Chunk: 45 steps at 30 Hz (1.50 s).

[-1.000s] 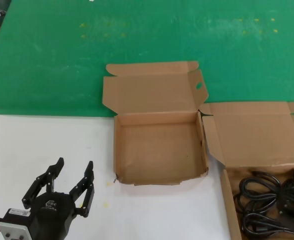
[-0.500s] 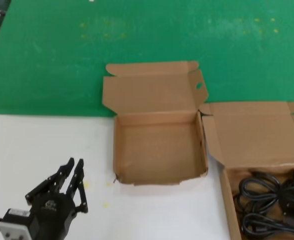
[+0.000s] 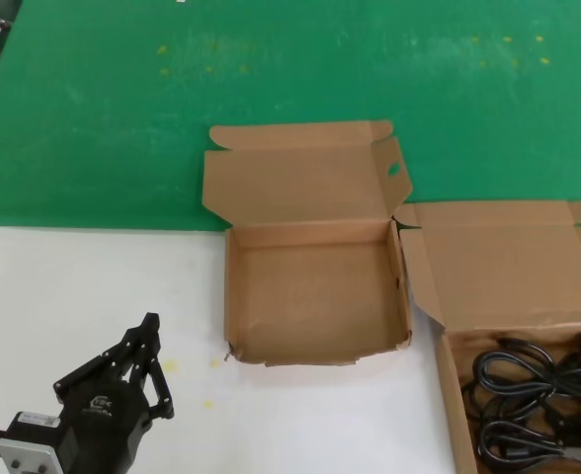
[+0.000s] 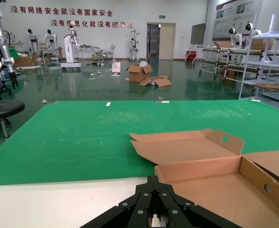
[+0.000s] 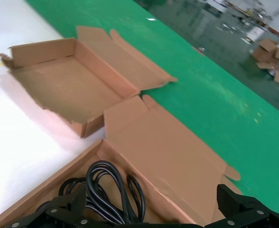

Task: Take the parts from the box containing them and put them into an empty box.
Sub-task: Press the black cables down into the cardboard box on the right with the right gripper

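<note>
right now your left gripper (image 3: 150,341) sits low over the white tabletop (image 3: 73,286), near the left front corner of the empty box (image 3: 315,296) but apart from it, with its fingers (image 4: 153,199) pressed together and nothing between them. that box lies open in the middle, straddling the line where the white surface meets the green mat (image 3: 93,109); its lid (image 3: 300,178) is folded back flat on the mat, the side tab with the oval hole (image 3: 393,169) toward the right, and its front edge is ragged. just beside it on the right, touching at the back corner, is the full box (image 3: 447,375), its plain lid (image 3: 513,262) also laid back. the cords (image 3: 533,395) are black loops lying tangled inside it, partly cut off by the head view's edge. in the right wrist view you see your right gripper (image 5: 158,209) hanging above that box with its fingers spread wide apart, one over the cords (image 5: 106,190) and the other beyond the lid (image 5: 172,147), clear of both. the head view does not show that arm.
</note>
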Motion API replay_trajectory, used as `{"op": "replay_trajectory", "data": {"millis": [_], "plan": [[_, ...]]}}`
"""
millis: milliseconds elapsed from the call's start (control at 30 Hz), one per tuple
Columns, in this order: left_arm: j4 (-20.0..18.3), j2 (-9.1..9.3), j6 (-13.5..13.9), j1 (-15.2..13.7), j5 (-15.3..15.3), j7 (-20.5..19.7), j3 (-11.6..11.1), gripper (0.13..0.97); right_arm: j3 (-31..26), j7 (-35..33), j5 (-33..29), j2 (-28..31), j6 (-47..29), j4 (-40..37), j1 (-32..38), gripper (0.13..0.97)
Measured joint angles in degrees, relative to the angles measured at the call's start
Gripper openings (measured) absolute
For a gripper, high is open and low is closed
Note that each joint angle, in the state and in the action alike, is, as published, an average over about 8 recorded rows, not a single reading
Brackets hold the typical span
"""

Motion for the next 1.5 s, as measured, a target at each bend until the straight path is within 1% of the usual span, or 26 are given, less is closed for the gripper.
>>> {"op": "replay_trajectory", "data": {"millis": [133, 300, 533, 833, 1233, 1400, 1500], "plan": [[0.0, 0.0, 0.0, 0.0, 0.0, 0.0, 0.0, 0.137, -4.4, -3.4, 0.5, 0.0, -1.2, -0.8, 5.3, 0.966], [0.0, 0.0, 0.0, 0.0, 0.0, 0.0, 0.0, 0.135, -7.2, -9.5, 0.9, -1.5, -3.9, -2.6, 10.3, 0.966], [0.0, 0.0, 0.0, 0.0, 0.0, 0.0, 0.0, 0.135, -8.5, -18.1, 1.0, -4.3, -6.6, -5.9, 14.6, 0.966], [0.0, 0.0, 0.0, 0.0, 0.0, 0.0, 0.0, 0.135, -8.7, -26.5, 1.0, -6.7, -6.3, -9.0, 17.0, 0.966], [0.0, 0.0, 0.0, 0.0, 0.0, 0.0, 0.0, 0.135, -8.7, -30.2, 1.0, -7.3, -7.3, -10.4, 18.7, 0.966], [0.0, 0.0, 0.0, 0.0, 0.0, 0.0, 0.0, 0.135, -8.7, -29.9, 1.0, -6.8, -9.1, -10.8, 19.2, 0.966], [0.0, 0.0, 0.0, 0.0, 0.0, 0.0, 0.0, 0.134, -8.7, -28.4, 0.0, -6.5, -11.3, -11.2, 19.6, 0.966]]}}
